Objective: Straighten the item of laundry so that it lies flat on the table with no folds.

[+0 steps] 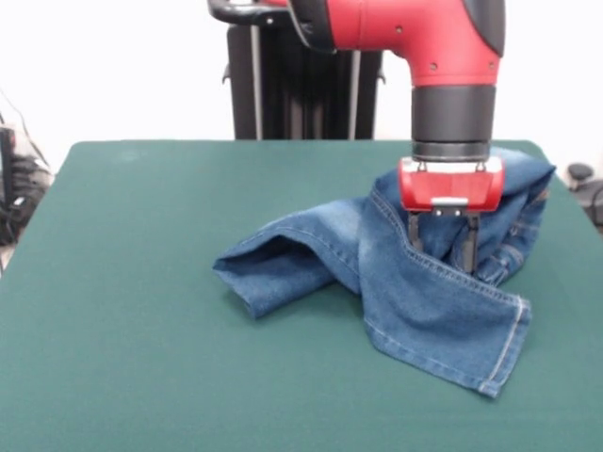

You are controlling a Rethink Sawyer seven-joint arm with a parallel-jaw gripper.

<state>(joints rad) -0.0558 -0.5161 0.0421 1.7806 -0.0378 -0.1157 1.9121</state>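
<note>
Red and black, my gripper (pixel 442 247) hangs tilted over the jeans (pixel 415 282), its two dark fingers (pixel 415 234) spread apart with denim showing between them; their tips reach the fabric, though I cannot tell whether they pinch any. The jeans lie crumpled mostly on the right half of the green worktop (pixel 141 282). One leg folds leftward to a hem near the middle; another runs toward the near right edge. Their far end bunches close to the right edge. The worktop's left third is bare.
</note>
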